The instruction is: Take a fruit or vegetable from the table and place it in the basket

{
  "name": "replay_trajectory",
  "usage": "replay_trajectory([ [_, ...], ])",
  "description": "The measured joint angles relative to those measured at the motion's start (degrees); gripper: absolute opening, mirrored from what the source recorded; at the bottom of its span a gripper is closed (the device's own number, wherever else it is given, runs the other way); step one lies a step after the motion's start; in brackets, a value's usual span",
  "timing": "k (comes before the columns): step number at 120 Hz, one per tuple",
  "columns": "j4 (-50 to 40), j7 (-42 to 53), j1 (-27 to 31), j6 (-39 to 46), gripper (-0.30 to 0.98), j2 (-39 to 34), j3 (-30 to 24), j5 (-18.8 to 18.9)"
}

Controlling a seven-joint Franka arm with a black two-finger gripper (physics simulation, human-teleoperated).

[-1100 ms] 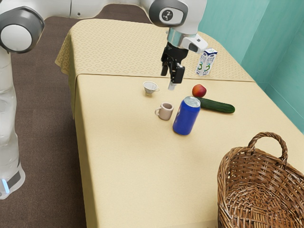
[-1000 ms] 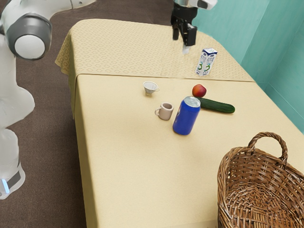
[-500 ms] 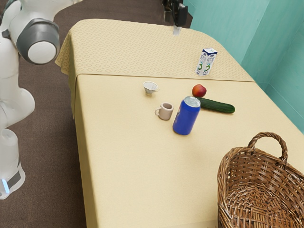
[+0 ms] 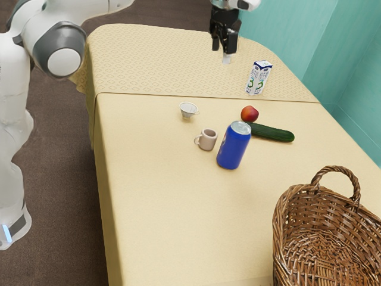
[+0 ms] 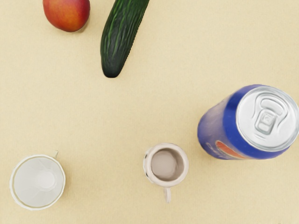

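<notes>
High over the table's far part in the exterior view, my gripper point(image 4: 222, 51) hangs open, nothing between its fingers. A red-orange peach or nectarine point(image 4: 250, 114) lies on the table beside one end of a dark green cucumber point(image 4: 272, 132). The wrist view looks down on the same fruit point(image 5: 67, 13) and on the cucumber point(image 5: 120, 39), both cut off by the picture's edge. A brown wicker basket point(image 4: 289, 211) with an arched handle stands at the exterior view's lower right; the part of its inside that shows holds nothing.
Nearer the basket than the fruit stands a tall blue can point(image 4: 233, 146), with a small pinkish mug point(image 4: 207, 139) beside it. A small white cup point(image 4: 189, 109) sits farther left in the exterior view. Behind the fruit rises a white carton point(image 4: 258, 78).
My hand first rose away from above the table items, up the exterior view. Since half a second ago it has come partway back down. The table items have stayed put.
</notes>
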Motion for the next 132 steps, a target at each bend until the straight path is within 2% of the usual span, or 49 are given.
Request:
replay_trajectory([
  [4,0.14,0.59,8.63,0.26,0.66,-0.43,-9.39,1.58],
  [8,0.22,1.16,12.91,0.51,0.66,-0.61,-14.33,2.82],
  [15,0.84,2.1,15.9,0.91,0.66,-0.35,-17.99,4.82],
  [23,0.09,3.02,15.91,3.66,0.66,1.05,-19.76,7.29],
  [30,-5.01,3.74,15.32,8.63,0.66,1.05,-20.31,8.59],
  [39,-14.33,4.62,16.01,17.34,0.66,0.72,-19.88,9.44],
  [51,-22.07,5.64,16.73,30.63,0.66,0.57,-19.73,9.96],
  [65,-25.92,6.63,16.55,47.24,0.66,1.41,-19.88,10.25],
  [76,-25.81,7.32,16.12,55.7,0.66,2.95,-20.1,10.33],
  [102,-21.76,8.6,16.78,65.1,0.66,12.57,-20.21,10.32],
  [132,-19.84,9.6,17.75,67.87,0.66,16.35,-21.77,5.3],
])
